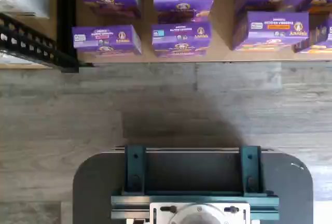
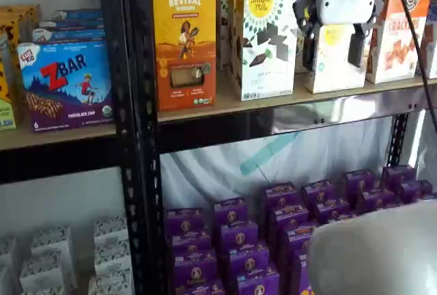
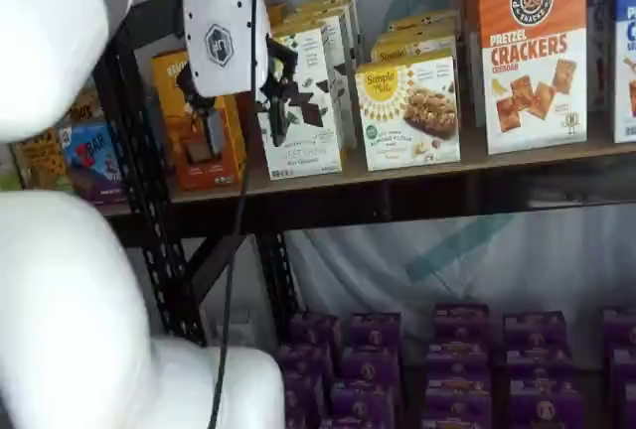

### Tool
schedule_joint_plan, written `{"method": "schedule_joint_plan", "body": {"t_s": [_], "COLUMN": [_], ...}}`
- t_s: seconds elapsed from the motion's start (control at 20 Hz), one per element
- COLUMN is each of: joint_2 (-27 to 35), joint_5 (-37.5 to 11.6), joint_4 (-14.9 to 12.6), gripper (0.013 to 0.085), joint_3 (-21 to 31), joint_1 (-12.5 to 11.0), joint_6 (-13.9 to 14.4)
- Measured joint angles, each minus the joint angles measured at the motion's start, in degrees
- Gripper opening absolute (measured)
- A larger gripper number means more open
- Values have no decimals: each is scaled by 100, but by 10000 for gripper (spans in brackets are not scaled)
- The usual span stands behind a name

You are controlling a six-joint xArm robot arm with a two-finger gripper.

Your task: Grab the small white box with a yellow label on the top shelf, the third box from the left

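Soft even indoor light, glare on shelf rail [image 2: 355, 109], mild blur

My wrist view looks straight down at floor and purple boxes [image 1: 181, 40]; both shelf views face me frontally, one oblique, sharing the top shelf [image 2: 287, 114] [image 3: 397, 201]

The grey wood-plank floor [image 1: 207, 105] carries a tan shelf board [image 1: 223, 53] at its 12 o'clock edge, with purple Annie's cartons [image 1: 181, 38] lying on it.
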Motion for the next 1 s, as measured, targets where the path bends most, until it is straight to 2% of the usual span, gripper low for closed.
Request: {"method": "schedule_joint_plan", "body": {"t_s": [0.05, 0.3, 0.55, 1.0], "joint_2": [120, 172, 111, 335], "joint_5": [210, 259, -121, -1042], "joint_4": [285, 374, 118, -234], "gripper": [850, 850, 850, 850], "joint_3": [-99, -121, 5, 116], "joint_1": [-264, -347, -317, -836], "joint_6": [-113, -174, -276, -901]}}
